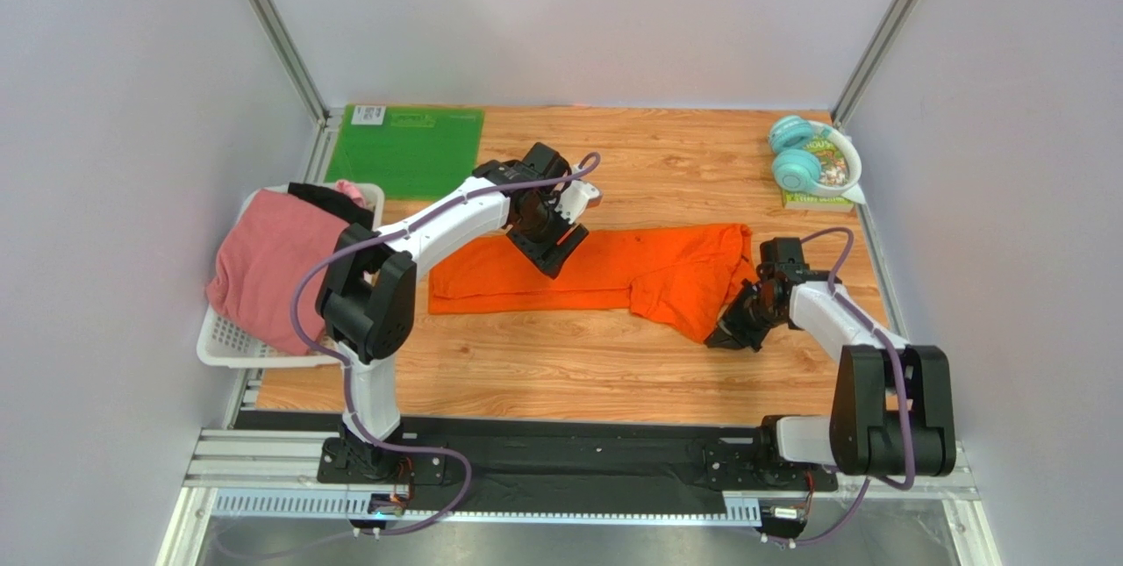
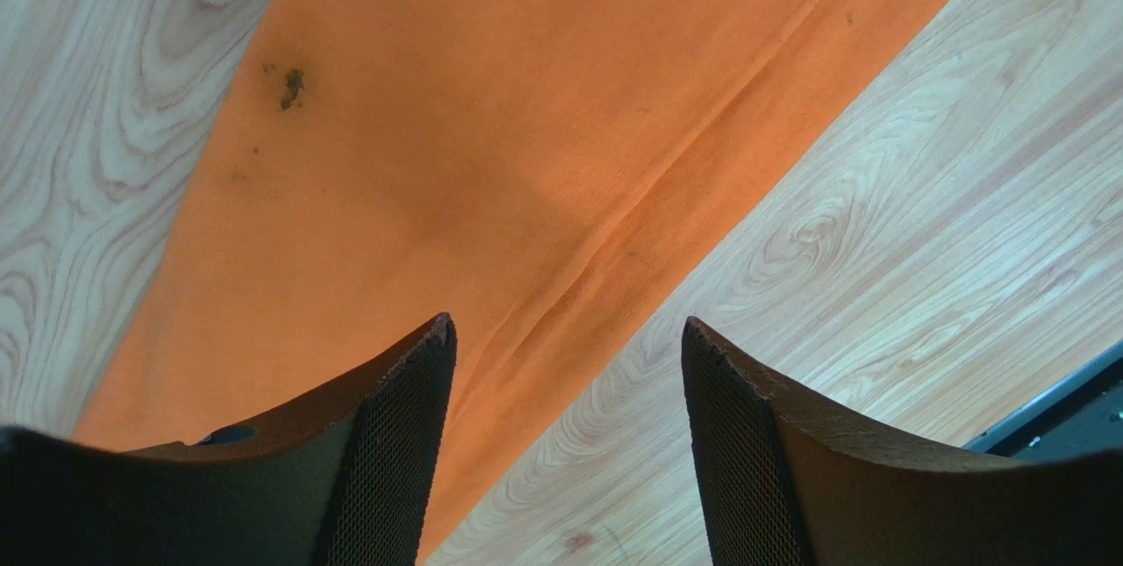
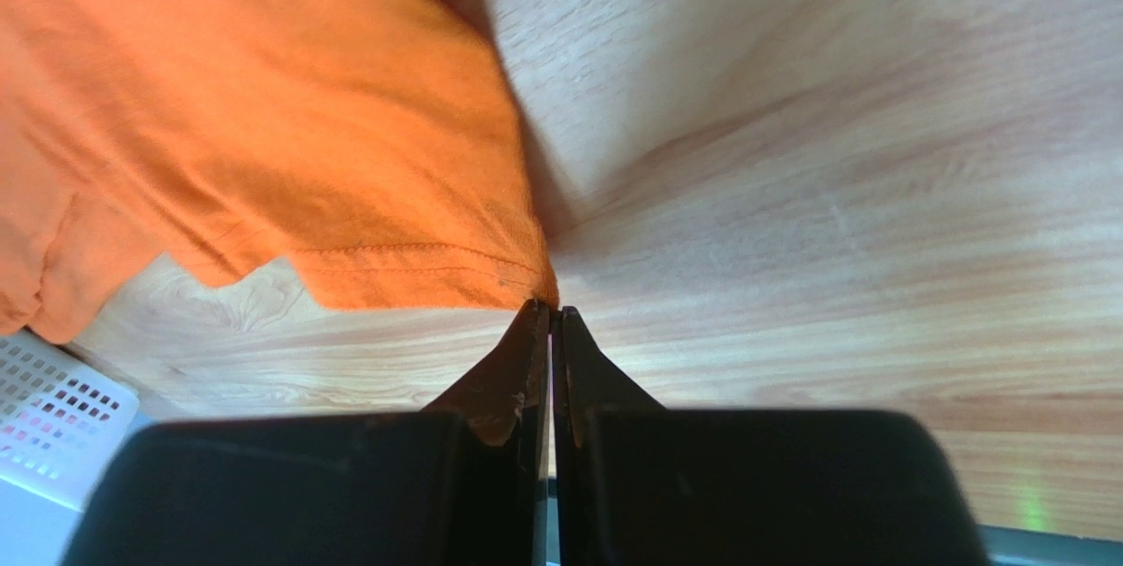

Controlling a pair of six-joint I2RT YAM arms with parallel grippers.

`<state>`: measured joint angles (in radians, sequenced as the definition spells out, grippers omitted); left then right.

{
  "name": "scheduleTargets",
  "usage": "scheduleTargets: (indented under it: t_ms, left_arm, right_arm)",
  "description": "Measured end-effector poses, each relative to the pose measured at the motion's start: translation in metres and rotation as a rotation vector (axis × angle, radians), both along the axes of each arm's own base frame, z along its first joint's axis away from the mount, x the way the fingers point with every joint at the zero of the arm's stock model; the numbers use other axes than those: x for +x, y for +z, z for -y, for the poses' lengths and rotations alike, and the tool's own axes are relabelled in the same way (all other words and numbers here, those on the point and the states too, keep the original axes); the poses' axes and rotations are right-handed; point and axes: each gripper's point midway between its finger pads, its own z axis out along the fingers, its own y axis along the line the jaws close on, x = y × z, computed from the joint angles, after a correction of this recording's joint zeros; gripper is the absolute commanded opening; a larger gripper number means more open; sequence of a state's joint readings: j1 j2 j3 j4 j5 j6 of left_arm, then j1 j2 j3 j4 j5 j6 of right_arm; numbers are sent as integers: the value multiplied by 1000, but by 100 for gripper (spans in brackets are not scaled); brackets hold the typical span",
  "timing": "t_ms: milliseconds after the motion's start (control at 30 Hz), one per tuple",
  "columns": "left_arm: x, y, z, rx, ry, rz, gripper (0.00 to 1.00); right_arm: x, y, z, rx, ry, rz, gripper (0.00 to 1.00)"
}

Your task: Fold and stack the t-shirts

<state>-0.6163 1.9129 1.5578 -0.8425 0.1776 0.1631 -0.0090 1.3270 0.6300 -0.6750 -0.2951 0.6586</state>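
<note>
The orange t-shirt lies spread in a long strip across the wooden table, bunched at its right end. My left gripper hovers open over its upper middle; in the left wrist view the gripper straddles the cloth's long edge, with nothing between the fingers. My right gripper is low at the shirt's right near corner. In the right wrist view that gripper is shut, its tips pinching the hem corner. A pink t-shirt and a black t-shirt lie in the basket.
A white basket sits at the table's left edge. A green mat lies at the back left. Teal headphones rest at the back right corner. Grey walls close in the left, right and far sides.
</note>
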Motion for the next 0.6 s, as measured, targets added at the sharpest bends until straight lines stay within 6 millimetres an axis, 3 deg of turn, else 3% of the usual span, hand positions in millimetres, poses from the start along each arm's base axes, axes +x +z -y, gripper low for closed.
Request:
scheduleTargets:
  t_ms: [200,400,600]
  left_arm:
    - [6,-2,-9,3,25,-2,70]
    - [12,-2,-16,3,46,4,70]
    - [10,-4,-18,7,45,2,70]
  right_arm:
    - [4,24,1,-4,0,71,2]
    - [11,34,0,-3,1,77,2]
    - [52,64,0,-2,1,140,2]
